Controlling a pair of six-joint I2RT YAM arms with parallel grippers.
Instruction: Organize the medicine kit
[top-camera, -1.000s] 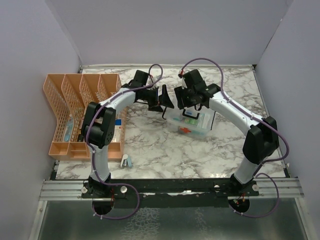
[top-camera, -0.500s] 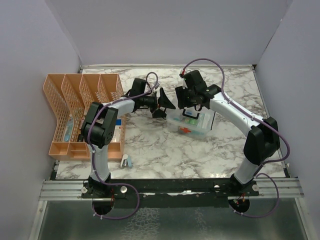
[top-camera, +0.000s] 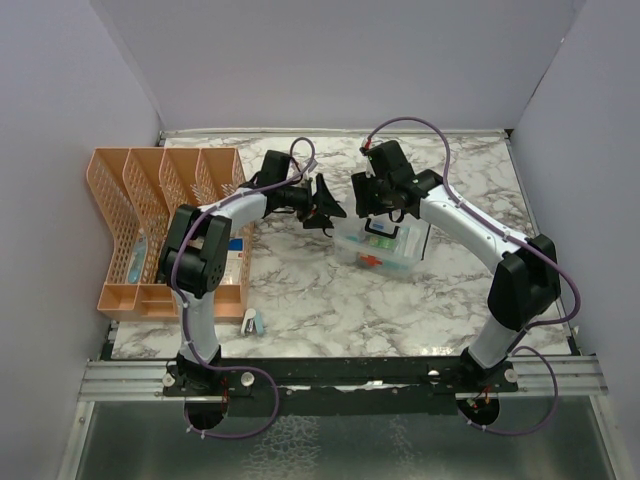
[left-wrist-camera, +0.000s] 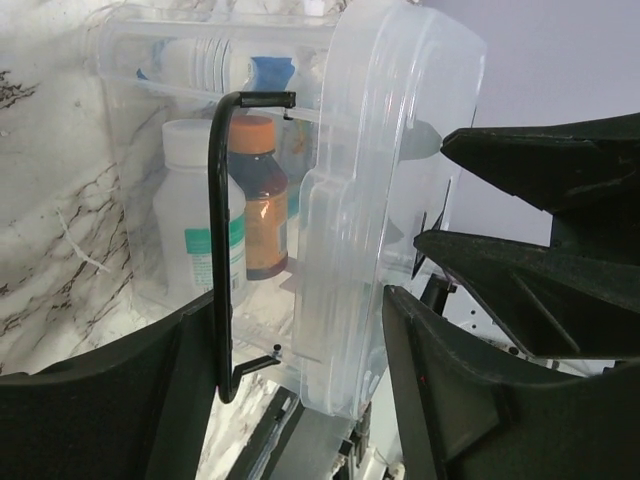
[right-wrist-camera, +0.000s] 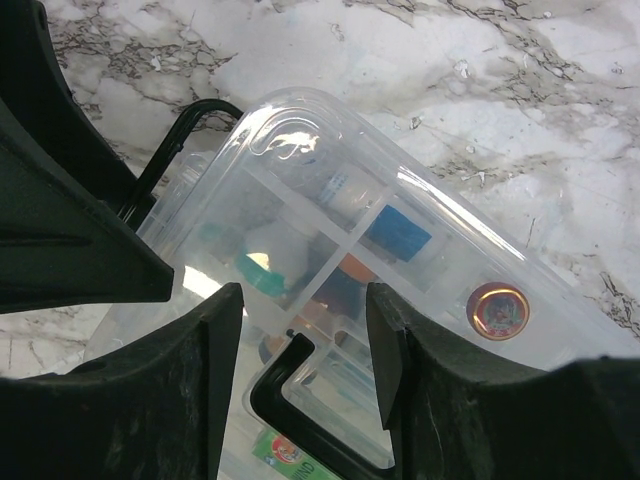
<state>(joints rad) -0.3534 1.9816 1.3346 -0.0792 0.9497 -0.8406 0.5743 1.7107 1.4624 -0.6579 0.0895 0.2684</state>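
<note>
Left claw (left-wrist-camera: 295, 330), half open, straddles lid (left-wrist-camera: 370, 150) and handle (left-wrist-camera: 217, 250) of kit (top-camera: 385, 250) mid-frame, grip not discernible, likely to swing lid; right claw (right-wrist-camera: 305, 300), half open, empty, sits above as brace.

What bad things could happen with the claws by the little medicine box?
The left claw sits around the clear lid and the black handle. A crooked squeeze might tip the medicine kit and knock over the bottles inside. The right claw hangs just above the lid too, so the two claws might bump.
</note>
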